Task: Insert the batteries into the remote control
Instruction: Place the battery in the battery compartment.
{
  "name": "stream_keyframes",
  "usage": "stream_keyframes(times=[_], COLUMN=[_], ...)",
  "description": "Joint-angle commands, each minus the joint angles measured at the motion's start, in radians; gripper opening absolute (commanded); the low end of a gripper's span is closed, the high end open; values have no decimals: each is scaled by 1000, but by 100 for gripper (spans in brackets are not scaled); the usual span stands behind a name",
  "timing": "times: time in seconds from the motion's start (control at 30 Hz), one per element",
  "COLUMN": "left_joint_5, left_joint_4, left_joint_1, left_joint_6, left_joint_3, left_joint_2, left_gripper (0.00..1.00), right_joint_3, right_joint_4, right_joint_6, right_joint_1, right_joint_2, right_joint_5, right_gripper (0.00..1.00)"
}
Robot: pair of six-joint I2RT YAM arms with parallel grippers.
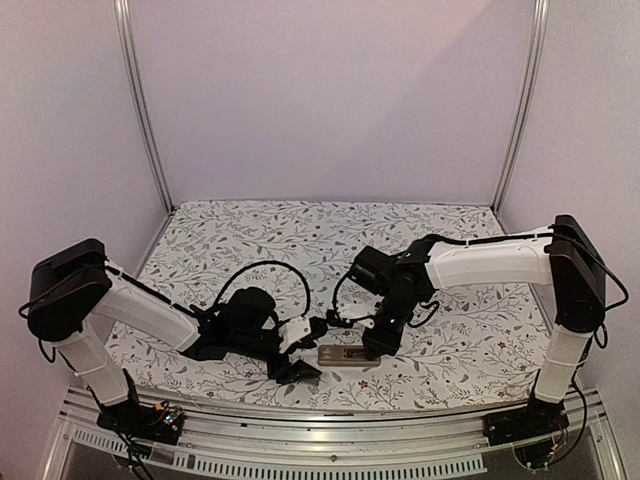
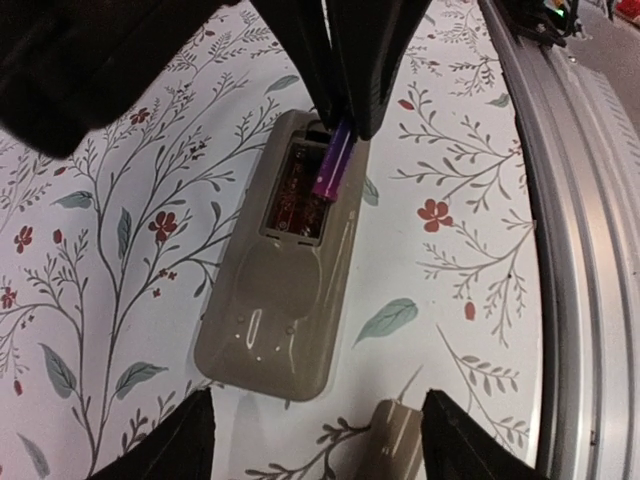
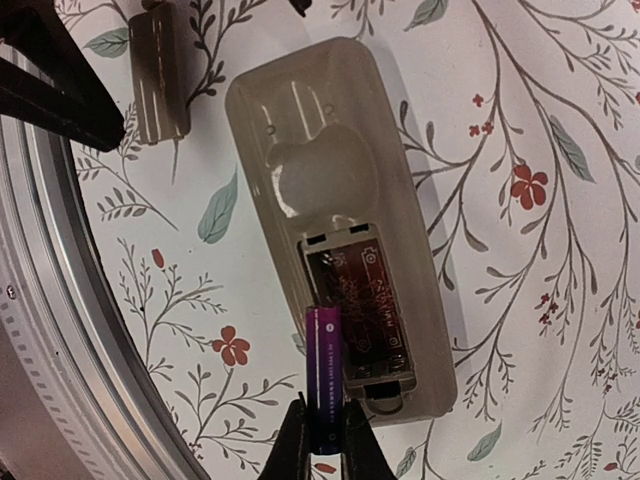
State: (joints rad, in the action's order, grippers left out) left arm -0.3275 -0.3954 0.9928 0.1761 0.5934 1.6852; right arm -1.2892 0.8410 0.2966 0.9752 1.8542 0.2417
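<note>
Right fingers pinch 1 battery over the remote control.

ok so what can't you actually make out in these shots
- Remote front: lies face down, every view.
- Battery lower end: right wrist view, pinched inside the right claw.
- Recess end nearest that claw: left wrist view, the claw covers it.
- Cover: left wrist view, cut off by the bottom edge.
- Battery in the top view: too small, lost against the claw.
</note>
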Motion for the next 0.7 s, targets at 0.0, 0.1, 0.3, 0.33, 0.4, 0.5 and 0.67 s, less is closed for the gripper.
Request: stream_keyframes(times=[0.0, 0.1, 0.3, 0.33, 0.4, 0.5, 0.67], left_joint_5=[1, 0, 2, 0, 0, -1, -7], left_joint_4=[-50, -57, -49, -49, -45, -39, -43], left_joint_1=[4, 5, 7, 8, 9, 15, 33], left_joint_6=[28, 32, 38, 39, 39, 42, 48], left_joint_3=[-45, -49, -38, -37, -37, -31, -33], left_joint_2=[-64, -69, -55, -56, -58, -58, -65], left_gripper=[70, 70, 69, 69, 68, 67, 66], right_joint_3=[-19, -29, -50, -53, -55, -58, -66], right_joint_4=[24, 30, 33, 35, 38, 38, 32], right_joint_6=[15, 24, 34, 35, 38, 44, 45], right_joint_1=[5, 4, 5, 5, 5, 5, 5], right_joint_2=[30, 39, 54, 56, 60, 64, 84], right_joint_5=[2, -10, -19, -20, -23, -25, -19], right_gripper=[0, 0, 0, 0, 0, 0, 0])
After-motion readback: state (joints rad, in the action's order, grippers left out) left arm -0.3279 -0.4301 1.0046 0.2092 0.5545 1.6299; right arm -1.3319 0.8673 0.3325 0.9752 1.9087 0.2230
